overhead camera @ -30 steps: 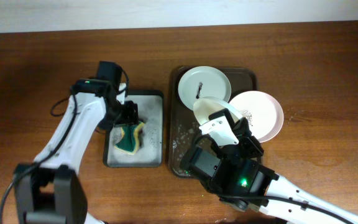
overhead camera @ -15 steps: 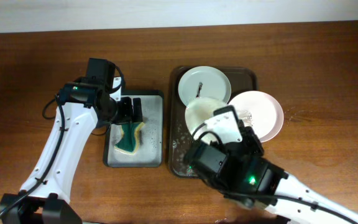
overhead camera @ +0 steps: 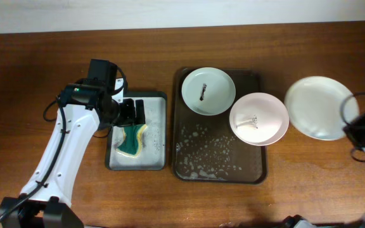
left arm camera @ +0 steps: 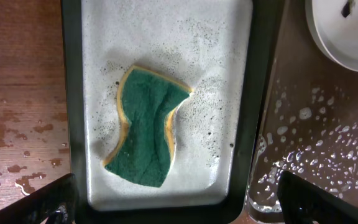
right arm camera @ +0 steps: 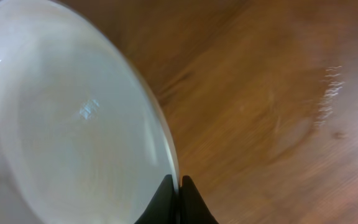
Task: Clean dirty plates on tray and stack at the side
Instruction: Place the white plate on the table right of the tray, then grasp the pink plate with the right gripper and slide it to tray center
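The wooden counter [overhead camera: 43, 50] carries the dark brown tray [overhead camera: 217, 171]. Its long axis runs from the far side of the counter toward the arms, and its near half is wet with drops and foam. Just left of the tray lies the smaller grey tray [overhead camera: 157, 126], parallel to it.

The first plate [overhead camera: 208, 91] lies flat in the far left corner of the tray, with a dark smear at its centre. The second plate [overhead camera: 258, 118] sits at the tray's right side and hangs over the rim; it has small marks in the middle. The third plate [overhead camera: 317, 107] is to the right of the tray, off it and apart from it. It is held in the air above the counter.

The green sponge [overhead camera: 130, 140] lies in the grey tray.

The right claw [right arm camera: 179, 190] is closed tight on the third plate's rim. The left claw [overhead camera: 132, 114] hangs over the sponge with fingers spread wide, gripping nothing.

Half a second ago the right arm held this plate over the tray; the left arm is unchanged.
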{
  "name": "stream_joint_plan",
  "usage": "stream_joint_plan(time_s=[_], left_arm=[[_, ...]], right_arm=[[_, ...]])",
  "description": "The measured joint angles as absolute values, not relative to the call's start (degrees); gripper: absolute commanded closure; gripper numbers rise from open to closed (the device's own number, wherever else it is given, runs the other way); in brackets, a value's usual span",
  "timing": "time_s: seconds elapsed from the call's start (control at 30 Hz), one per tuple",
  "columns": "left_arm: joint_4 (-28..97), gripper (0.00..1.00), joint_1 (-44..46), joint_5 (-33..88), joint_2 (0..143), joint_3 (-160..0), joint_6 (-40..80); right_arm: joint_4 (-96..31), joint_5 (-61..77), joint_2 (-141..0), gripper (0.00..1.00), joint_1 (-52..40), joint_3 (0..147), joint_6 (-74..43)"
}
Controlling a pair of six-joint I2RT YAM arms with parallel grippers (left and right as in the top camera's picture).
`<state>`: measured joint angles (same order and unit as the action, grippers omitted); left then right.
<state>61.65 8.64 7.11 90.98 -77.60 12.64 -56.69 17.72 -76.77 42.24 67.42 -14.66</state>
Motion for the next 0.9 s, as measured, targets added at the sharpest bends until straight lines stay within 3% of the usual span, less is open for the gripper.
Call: stream_joint_plan(time_s=[0.1,0.27,0.3,0.33,0.5,0.53,0.57,0.73,0.87,0.9], left_arm=[[61.6,0.0,8.6,7.1,91.0,-77.6,12.6],[61.6,0.0,8.6,7.1,91.0,-77.6,12.6],[61.5,0.0,8.6,7.1,91.0,-77.6,12.6],[61.6,0.0,8.6,7.1,91.0,-77.6,12.6],[61.5,0.0,8.6,7.1,91.0,-77.6,12.6],[61.5,0.0,8.6,7.1,91.0,-77.6,12.6],[61.6,0.0,8.6,7.1,91.0,-77.6,12.6],[61.5,0.0,8.6,7.1,91.0,-77.6,12.6],[61.5,0.0,8.6,7.1,91.0,-77.6,12.6],[61.5,0.0,8.6,7.1,91.0,-77.6,12.6]], right_arm=[[-52.0,19.1,-87.7,0.96,52.5,67.7,-16.0],[-49.9,16.1,-100.3,0.94,55.1,67.7,-16.8],[-50.0,14.7,-101.5,0.62,54.3,67.7,-16.8],[-49.9,13.7,-102.0,0.49,52.5,67.7,-16.6],[-49.1,21.5,-98.4,0.47,41.3,69.6,-9.5],[-49.3,22.8,-95.7,0.38,37.1,70.1,-7.2],[-49.7,23.7,-93.6,0.37,32.9,70.7,-5.2],[-46.2,15.8,-95.0,0.38,18.1,70.4,-1.1],[-43.6,10.3,-101.2,0.57,14.1,69.9,-0.8],[-43.6,9.8,-102.3,0.77,14.0,69.9,-0.8]])
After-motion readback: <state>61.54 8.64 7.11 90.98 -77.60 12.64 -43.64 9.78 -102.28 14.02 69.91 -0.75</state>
